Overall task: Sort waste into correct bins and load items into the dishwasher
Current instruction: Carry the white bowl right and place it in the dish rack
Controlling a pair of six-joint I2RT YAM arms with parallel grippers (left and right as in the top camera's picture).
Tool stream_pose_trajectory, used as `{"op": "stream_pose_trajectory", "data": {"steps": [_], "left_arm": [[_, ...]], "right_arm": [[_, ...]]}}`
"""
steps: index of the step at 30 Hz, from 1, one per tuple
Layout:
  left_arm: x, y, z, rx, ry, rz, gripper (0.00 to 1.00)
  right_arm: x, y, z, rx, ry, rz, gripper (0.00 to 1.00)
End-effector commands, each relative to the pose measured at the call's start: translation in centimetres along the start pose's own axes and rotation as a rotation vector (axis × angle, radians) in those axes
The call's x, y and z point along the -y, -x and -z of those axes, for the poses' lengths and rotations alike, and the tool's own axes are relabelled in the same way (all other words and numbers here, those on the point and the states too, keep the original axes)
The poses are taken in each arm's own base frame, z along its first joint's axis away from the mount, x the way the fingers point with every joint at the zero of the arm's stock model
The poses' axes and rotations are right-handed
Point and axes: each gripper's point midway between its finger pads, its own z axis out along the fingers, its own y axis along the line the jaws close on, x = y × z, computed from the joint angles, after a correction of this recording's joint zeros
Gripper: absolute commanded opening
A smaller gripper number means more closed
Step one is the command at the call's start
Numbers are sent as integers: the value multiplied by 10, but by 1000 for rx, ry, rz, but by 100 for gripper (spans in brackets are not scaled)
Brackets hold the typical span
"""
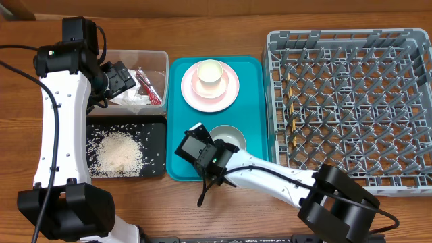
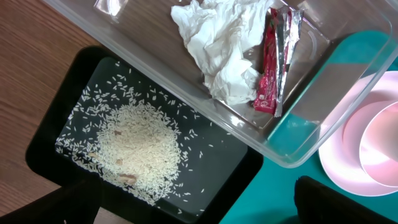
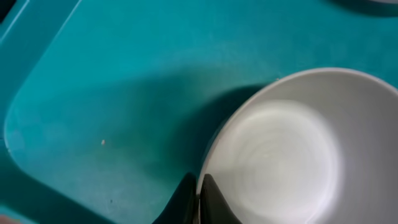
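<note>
**Clerk:** Entry one, waste?

**Checker:** Crumpled white tissue (image 2: pixel 217 43) and red foil wrapper (image 2: pixel 266 74), both inside the clear tub (image 1: pixel 152 55), lying against each other. Rice grains (image 2: pixel 137 146) lie in a heap in the black tray (image 2: pixel 73 82), with loose grains scattered round the heap. The two bins sit edge to edge on the left of the bench (image 1: pixel 216 27).

**Clerk:** Entry two, dishes?

**Checker:** All are on the teal tray (image 1: pixel 179 121), which lies between the bins and the rack. The pink plate (image 1: pixel 229 94) is at the far end with the pink bowl (image 1: pixel 210 73) upright on it. The grey bowl (image 3: pixel 292 162) is at the near end, upright and empty.

**Clerk:** Entry three, dish rack?

**Checker:** The grey dish rack (image 1: pixel 351 101) is on the right, just beside the teal tray. Its pegs are upright and no crockery is in it.

**Clerk:** Entry four, tools?

**Checker:** The left tool (image 1: pixel 127 79) hangs over the clear tub with its fingers spread wide and nothing between them. The right tool (image 3: pixel 200 188) is low over the teal tray. Its two dark fingertips are nearly together, pinching the rim of the grey bowl, one inside the rim and one outside.
</note>
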Motion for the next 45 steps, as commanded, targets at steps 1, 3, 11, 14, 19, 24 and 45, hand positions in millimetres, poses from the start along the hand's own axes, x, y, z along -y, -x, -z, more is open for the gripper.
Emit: {"op": "stream_pose_trajectory", "data": {"steps": [1,3,11,14,19,24,45], "left_arm": [[1,6,7,25,-9,4,100],[1,6,7,25,-9,4,100],[1,6,7,25,-9,4,100],[1,6,7,25,-9,4,100],[1,6,7,25,-9,4,100],[1,6,7,25,-9,4,100],[1,6,7,25,-9,4,100]], "right_arm": [[-4,39,37,89,50,-16,4],[3,56,59,118,56,-36,4],[57,130,162,258,283,-46,4],[99,152,186,320,406,-109,4],[180,170,215,478,698,-201,4],[253,165,250,683,1048,-186,4],[363,119,94,608,1262,-529,4]]}}
